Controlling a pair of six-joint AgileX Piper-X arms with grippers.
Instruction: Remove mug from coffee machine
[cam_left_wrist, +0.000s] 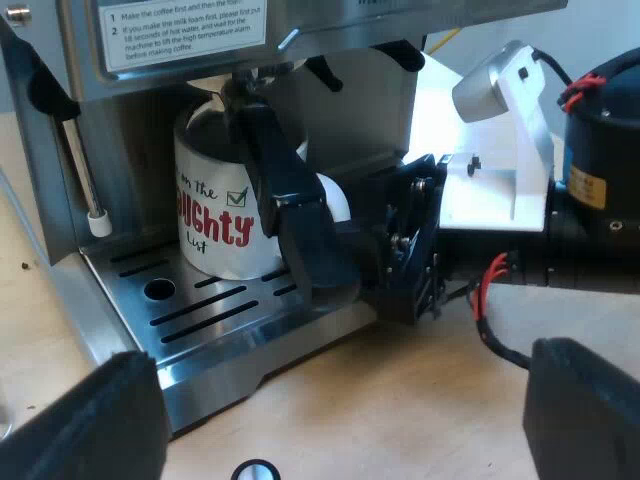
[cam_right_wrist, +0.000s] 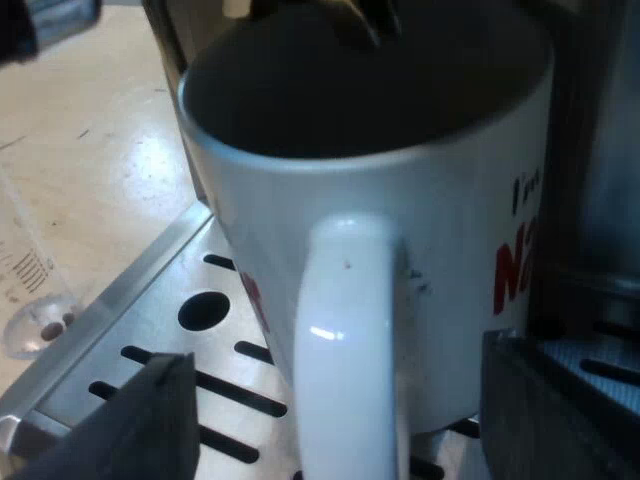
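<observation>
The white mug (cam_left_wrist: 215, 235) stands upright on the slotted metal drip tray (cam_left_wrist: 250, 335) of the espresso machine (cam_left_wrist: 45, 170), directly under its spouts. Red and black lettering with a ticked box runs across its side. Its inside looks dark, and its white handle (cam_right_wrist: 345, 340) points outward, away from the machine.

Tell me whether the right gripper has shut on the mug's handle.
No, the right gripper has its fingers standing apart on either side of the mug's handle, with a gap on each side.
</observation>
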